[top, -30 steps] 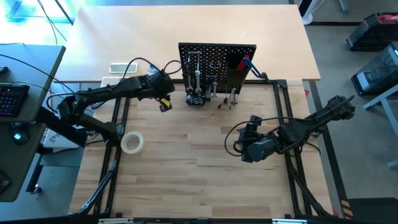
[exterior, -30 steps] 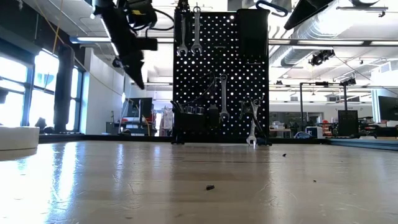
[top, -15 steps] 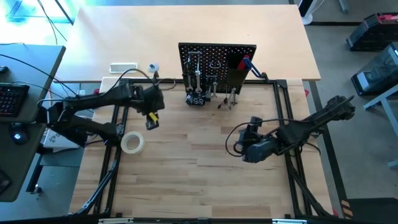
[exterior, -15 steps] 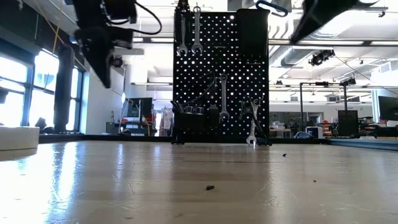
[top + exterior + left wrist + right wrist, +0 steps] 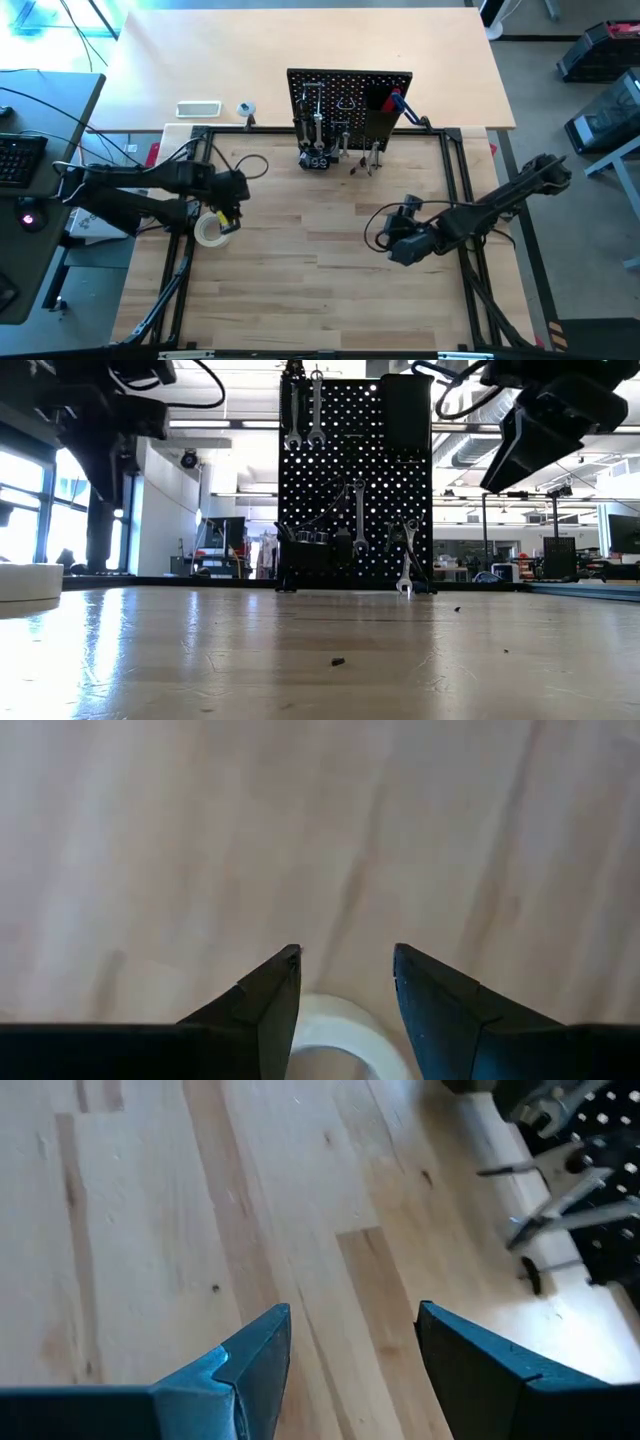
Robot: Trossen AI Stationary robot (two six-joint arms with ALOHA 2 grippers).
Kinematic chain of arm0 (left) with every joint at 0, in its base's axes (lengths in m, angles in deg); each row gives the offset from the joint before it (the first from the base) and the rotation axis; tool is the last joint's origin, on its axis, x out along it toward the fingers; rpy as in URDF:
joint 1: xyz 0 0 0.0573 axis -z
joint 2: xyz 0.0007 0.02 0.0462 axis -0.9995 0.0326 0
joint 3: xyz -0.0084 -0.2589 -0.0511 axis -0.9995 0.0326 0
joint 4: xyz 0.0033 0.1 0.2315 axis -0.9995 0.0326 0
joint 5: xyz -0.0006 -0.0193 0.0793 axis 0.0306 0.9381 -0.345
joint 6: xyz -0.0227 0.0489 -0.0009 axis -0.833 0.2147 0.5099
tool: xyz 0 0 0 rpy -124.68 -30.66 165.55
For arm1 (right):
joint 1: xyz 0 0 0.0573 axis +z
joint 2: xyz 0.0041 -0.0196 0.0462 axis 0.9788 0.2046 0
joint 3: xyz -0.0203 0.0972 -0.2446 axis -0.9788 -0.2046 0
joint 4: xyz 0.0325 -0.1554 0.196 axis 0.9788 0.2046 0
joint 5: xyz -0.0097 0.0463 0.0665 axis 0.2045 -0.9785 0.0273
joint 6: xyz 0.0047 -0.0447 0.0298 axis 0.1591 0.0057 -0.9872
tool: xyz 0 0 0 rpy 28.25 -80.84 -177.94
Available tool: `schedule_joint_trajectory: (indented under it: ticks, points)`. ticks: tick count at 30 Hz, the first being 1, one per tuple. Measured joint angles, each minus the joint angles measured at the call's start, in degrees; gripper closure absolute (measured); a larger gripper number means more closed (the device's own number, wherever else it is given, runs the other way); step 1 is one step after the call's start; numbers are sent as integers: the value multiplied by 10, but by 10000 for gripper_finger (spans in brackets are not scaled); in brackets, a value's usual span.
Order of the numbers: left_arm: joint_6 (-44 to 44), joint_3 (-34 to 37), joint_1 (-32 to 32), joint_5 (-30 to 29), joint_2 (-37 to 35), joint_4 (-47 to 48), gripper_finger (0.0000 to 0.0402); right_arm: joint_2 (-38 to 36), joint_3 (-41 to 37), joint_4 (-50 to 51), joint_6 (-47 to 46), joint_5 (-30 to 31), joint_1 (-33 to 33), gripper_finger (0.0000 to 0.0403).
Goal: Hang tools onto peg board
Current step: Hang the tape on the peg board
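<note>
standing upright at the far middle of the table (image 5: 330,270), the peg board (image 5: 350,90) has its long axis vertical and faces the near edge, and the low view shows the wrenches (image 5: 305,410) hanging handle-down on its face, while the high view shows the tape roll (image 5: 212,229) lying flat, hole up, at the table's left. the left gripper (image 5: 228,206), beside the board a second ago, has swung back to hover just over the roll, fingers parted and empty. the right gripper (image 5: 398,243) waits right of centre, spread wide.
</note>
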Motion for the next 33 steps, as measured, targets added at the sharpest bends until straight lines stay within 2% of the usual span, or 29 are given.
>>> schedule_joint_trajectory:
  ticks: [5, 12, 20, 23, 27, 33]
  points:
    - [-46, 34, 56, 22, -5, -28, 247, 0, -27, -83, 35, 0, -2, 190]
    - [-116, 71, 123, 17, 2, -44, 247, 0, -56, -149, 55, 1, -11, 190]
    - [-312, 93, 184, -16, 3, 51, 250, 0, -74, -192, 68, -1, -22, 190]
    - [-374, 93, 204, -25, 5, 54, 250, 0, -74, -199, 84, -1, -29, 190]
    - [-409, 93, 226, -53, 19, 36, 250, 0, -74, -211, 102, -1, -37, 190]
    - [-414, 93, 231, -77, 58, -11, 250, 0, -74, -213, 106, -5, -39, 190]
